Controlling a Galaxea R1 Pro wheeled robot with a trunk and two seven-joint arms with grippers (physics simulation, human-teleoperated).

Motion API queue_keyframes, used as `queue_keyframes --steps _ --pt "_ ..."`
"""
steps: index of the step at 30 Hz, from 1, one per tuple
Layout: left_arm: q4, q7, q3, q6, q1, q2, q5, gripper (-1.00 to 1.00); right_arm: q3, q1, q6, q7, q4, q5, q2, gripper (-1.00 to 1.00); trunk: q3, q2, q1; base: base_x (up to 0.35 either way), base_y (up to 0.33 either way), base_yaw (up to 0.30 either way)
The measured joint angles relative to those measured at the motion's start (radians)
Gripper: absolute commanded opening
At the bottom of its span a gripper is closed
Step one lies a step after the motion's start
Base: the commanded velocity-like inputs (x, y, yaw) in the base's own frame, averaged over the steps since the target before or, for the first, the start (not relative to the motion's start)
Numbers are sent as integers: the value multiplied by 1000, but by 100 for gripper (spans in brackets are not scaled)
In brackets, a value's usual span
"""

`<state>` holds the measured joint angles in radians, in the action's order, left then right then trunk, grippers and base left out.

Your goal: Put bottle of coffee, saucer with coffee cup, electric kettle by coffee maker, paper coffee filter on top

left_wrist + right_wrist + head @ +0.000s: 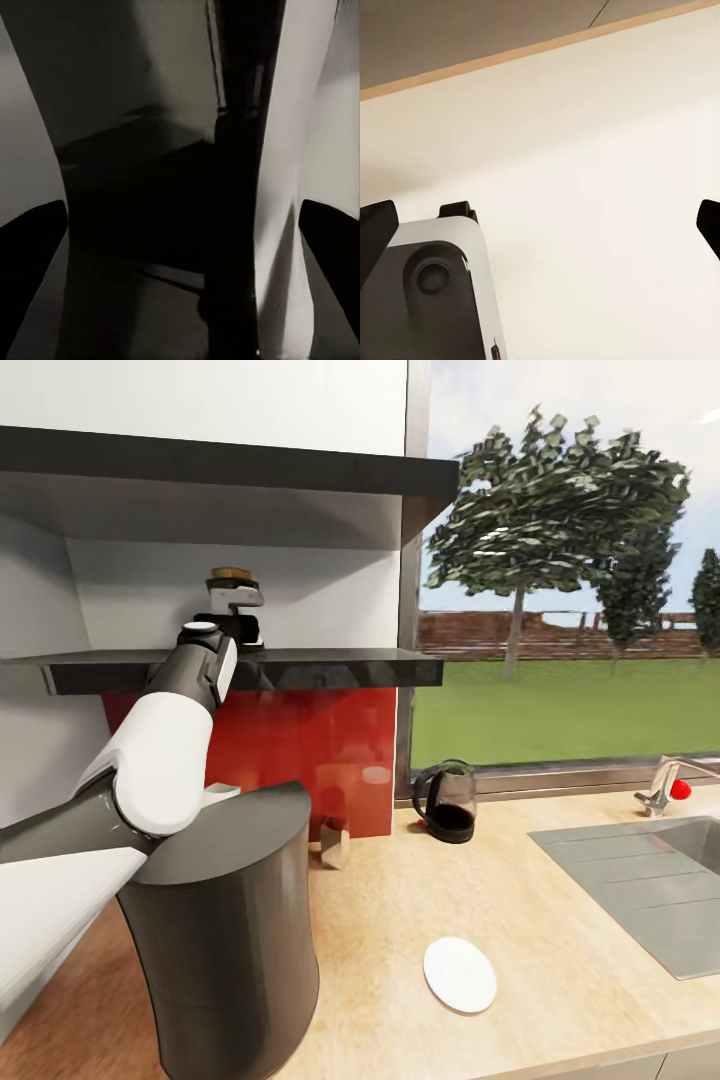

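Jaws of the left gripper (236,622) sit round the bottle of coffee (233,603) up on the kitchen shelf (300,665), though whether they've bitten yet, I can't tell.

The bottle stands upright, amber cap above the fingers, straight ahead of that left arm and far-left over the coffee maker (225,940). Out right on the kitchen countertop (560,970): the electric kettle (447,800) far, the saucer (460,974) near. The right gripper (540,225) is spread wide, holding nothing.
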<state>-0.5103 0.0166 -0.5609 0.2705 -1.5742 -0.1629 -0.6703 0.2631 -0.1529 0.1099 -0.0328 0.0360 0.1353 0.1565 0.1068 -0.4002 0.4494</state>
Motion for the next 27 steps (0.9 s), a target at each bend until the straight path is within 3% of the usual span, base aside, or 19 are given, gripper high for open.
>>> queue_keyframes --steps 27 --pt "-53 2 0 7 13 0 -1 -100 -1 0 0 0 1 0 0 100 0 1 0 0 0 0"
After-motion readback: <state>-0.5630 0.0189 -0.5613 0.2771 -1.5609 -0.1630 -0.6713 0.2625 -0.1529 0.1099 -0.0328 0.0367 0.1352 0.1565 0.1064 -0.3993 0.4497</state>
